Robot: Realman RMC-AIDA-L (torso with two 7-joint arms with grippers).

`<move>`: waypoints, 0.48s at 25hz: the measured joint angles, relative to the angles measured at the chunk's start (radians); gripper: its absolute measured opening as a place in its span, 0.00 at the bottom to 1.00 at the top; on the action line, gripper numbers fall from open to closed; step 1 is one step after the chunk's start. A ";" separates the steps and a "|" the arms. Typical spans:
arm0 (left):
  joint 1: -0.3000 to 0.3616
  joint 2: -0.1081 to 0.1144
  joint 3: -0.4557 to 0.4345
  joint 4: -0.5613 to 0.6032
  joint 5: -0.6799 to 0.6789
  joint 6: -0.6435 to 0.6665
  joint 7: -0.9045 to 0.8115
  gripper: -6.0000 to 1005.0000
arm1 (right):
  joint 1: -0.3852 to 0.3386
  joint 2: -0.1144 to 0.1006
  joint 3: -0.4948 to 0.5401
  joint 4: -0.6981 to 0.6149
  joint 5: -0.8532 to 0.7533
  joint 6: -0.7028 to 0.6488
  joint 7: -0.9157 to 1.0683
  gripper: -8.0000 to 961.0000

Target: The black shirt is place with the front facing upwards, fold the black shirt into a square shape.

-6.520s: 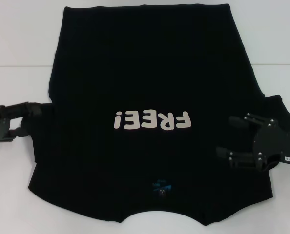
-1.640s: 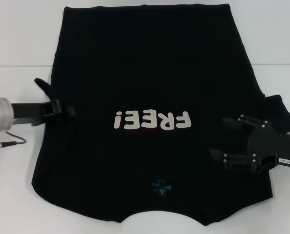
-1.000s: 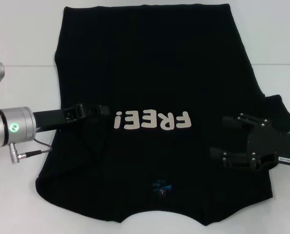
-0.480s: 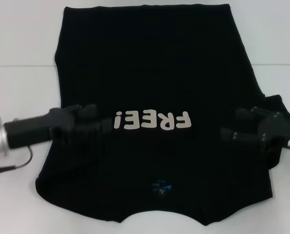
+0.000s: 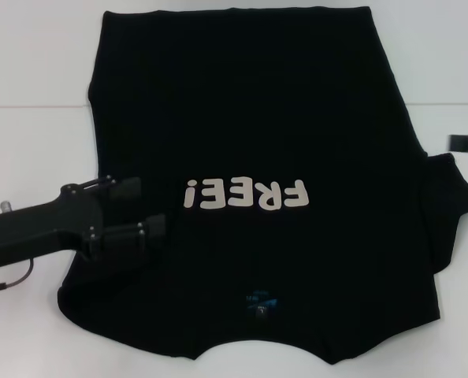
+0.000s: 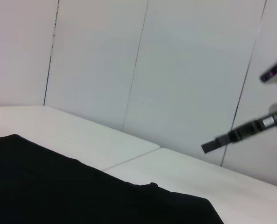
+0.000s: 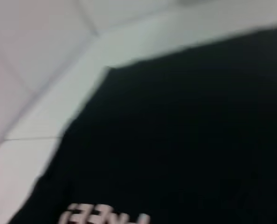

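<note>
The black shirt [image 5: 258, 142] lies flat, front up, on the white worktop [image 5: 29, 150], collar at the near edge and hem at the far edge. The white lettering "FREE!" [image 5: 246, 194] sits across its middle, reading upside down in the head view, and a small blue neck label [image 5: 261, 302] shows near the collar. The left sleeve is folded in over the shirt body; the right sleeve [image 5: 451, 197] extends out to the right on the worktop. The left gripper [image 5: 143, 213] is over the left part of the shirt, just left of the lettering, jaws parted with nothing visible between them. The right gripper [image 6: 218, 143] appears in the left wrist view and at the right edge of the head view, raised above the worktop beyond the shirt's right side; the state of its jaws cannot be determined
</note>
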 joint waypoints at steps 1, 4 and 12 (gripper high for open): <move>0.004 0.000 0.000 0.003 0.000 0.005 0.002 0.86 | 0.011 -0.009 0.000 -0.032 -0.050 -0.013 0.087 0.97; 0.011 0.000 0.006 0.008 0.001 0.017 0.005 0.86 | 0.052 -0.023 0.003 -0.111 -0.220 -0.063 0.263 0.97; 0.014 -0.005 0.013 0.008 0.028 0.015 0.005 0.86 | 0.151 -0.013 -0.001 -0.026 -0.514 -0.035 0.364 0.96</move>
